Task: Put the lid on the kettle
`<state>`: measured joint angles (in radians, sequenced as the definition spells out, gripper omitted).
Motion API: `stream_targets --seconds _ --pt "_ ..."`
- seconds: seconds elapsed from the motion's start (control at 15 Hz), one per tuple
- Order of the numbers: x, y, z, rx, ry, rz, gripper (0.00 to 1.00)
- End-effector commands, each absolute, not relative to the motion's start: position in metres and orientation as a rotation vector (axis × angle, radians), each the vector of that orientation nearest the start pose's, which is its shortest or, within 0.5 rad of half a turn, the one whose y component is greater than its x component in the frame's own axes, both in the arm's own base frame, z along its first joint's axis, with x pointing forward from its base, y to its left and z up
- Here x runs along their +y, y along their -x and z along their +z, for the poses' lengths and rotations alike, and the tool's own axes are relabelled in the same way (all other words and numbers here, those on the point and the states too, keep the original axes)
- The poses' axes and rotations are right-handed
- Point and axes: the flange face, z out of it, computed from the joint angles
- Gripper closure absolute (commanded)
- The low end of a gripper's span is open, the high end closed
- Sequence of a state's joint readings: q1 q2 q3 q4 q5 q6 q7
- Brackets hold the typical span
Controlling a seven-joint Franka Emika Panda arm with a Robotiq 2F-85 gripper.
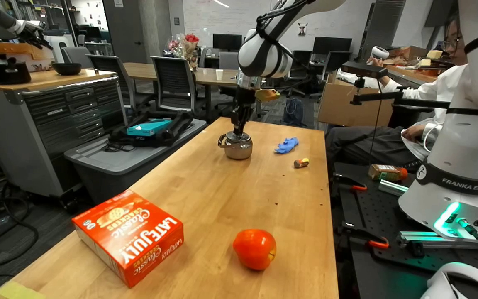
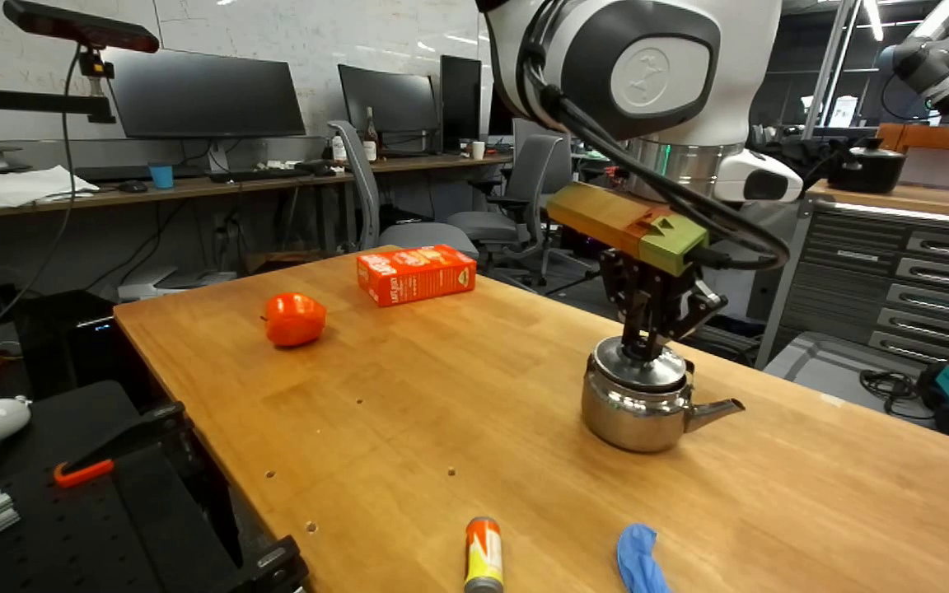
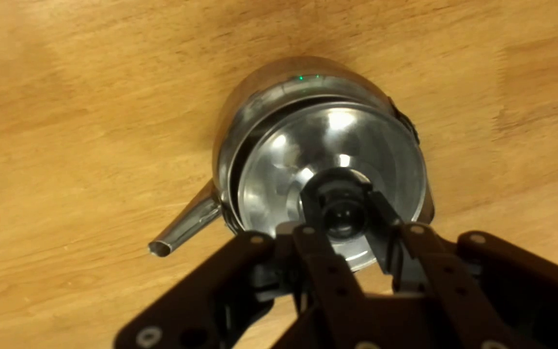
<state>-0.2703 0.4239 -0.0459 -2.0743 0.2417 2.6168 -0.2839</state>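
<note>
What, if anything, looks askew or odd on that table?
In the wrist view, the round silvery metal lid appears off-centre over the squat silvery metal kettle: a dark crescent gap shows toward its thin metal spout, so it probably isn't seated yet. The crumpled blue glove lying apart also looks stray.

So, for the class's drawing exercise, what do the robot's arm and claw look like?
The arm is rounded and white with dark grey panels; black cables run along it. Its white base wears a black band lettered FRANKA in white, above a glowing green strip. The claw is black, with slim fingers on jointed linkages, and a yellow-orange and green block is mounted above it.
</note>
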Motion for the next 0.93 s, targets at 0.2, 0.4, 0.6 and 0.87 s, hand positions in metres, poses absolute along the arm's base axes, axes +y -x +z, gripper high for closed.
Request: stream_targets --seconds 0.2,0.4,0.6,0.87 --pt "-0.203 -0.580 0.224 0.382 3.028 -0.228 0.85" --pt "-0.200 -0.579 0.222 0.373 3.035 -0.204 0.85" --pt "-0.193 -0.575 0.225 0.343 3.035 -0.170 0.39" --pt "-0.177 -0.570 0.232 0.295 3.011 -0.105 0.08"
